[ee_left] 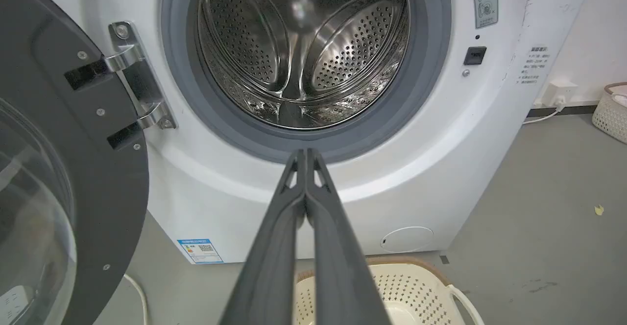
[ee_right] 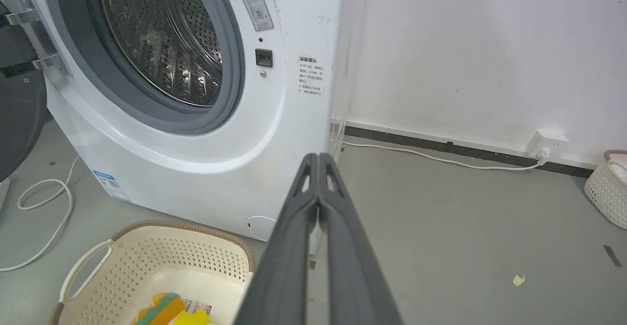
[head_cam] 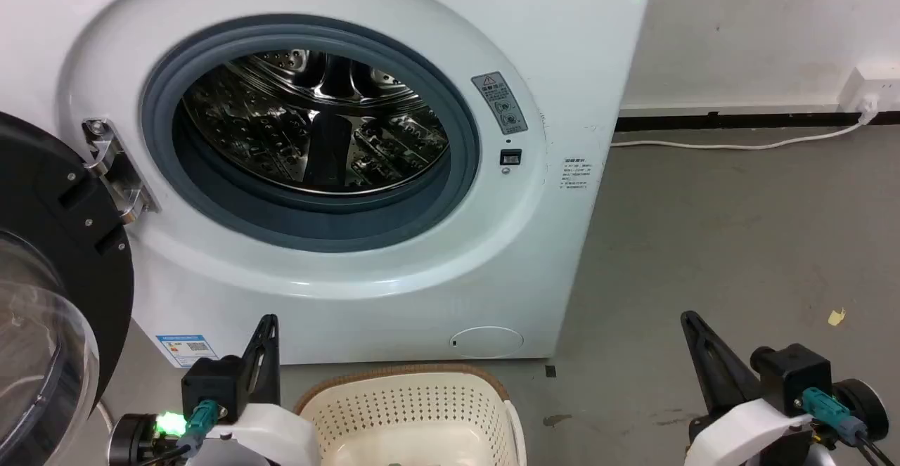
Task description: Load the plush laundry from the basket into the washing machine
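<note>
Before the washing machine (head_cam: 436, 290), door (head_cam: 56, 241) open, drum (head_cam: 316, 136) empty: basket (ee_right: 186, 254) holding burger plush (ee_right: 166, 310), not yet loaded. Jaws pressed together, empty, on left gripper (ee_left: 306, 154) and right gripper (ee_right: 318, 157).

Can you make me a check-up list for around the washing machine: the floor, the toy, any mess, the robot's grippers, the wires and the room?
Surface: grey floor with a few dark marks.
Job's things: washing machine with its door swung open; nothing seen in the drum. The basket sits on the floor in front, and the plush laundry lies in the basket.
Clutter: yellow scrap on the floor; second basket by the wall.
Grippers: left gripper and right gripper, jaws shut, holding nothing.
Cables: white cord runs along the wall to a socket; looped cord lies beside the washer.
Surroundings: white wall.
</note>
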`<state>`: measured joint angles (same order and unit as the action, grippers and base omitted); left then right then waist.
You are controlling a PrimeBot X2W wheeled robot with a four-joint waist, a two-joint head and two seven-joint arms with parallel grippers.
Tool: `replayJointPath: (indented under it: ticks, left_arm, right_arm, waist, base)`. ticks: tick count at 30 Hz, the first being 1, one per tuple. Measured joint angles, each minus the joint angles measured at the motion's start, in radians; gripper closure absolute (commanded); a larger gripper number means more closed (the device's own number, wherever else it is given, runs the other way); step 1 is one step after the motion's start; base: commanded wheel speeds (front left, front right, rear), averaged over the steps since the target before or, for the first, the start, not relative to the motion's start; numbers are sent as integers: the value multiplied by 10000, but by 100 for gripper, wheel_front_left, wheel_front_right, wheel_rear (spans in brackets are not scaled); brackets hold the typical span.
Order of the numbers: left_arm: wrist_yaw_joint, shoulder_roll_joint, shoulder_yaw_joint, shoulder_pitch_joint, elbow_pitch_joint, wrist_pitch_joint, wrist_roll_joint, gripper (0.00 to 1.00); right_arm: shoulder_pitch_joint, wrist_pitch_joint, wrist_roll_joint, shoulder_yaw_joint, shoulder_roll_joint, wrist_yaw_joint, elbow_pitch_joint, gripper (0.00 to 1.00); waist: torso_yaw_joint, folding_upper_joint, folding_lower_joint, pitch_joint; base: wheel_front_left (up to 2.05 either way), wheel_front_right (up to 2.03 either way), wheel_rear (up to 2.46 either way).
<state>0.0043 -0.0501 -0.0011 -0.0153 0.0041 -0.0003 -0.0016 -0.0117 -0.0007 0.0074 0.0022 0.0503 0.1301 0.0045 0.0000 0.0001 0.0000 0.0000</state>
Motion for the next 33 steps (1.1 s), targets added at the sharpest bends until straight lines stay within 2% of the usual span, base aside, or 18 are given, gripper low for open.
replayJointPath:
  ticks: [27, 28, 33]
  left_arm:
    - [0, 0, 4, 0, 0, 0, 2, 100]
    - [2, 0, -4, -5, 2, 0, 0, 0]
    - [12, 0, -13, -8, 6, -2, 0, 0]
  right_arm:
    - [0, 0, 0, 2, 0, 0, 0, 100]
    - [-3, 0, 6, 6, 0, 0, 4, 0]
    - [-4, -8, 10, 19, 0, 0, 10, 0]
  waist:
    - [0, 0, 0, 0]
    - [0, -1, 0, 0]
    - [-1, 0, 0, 3]
  base:
    - [0, 0, 0]
    - [0, 0, 0]
    - [0, 0, 0]
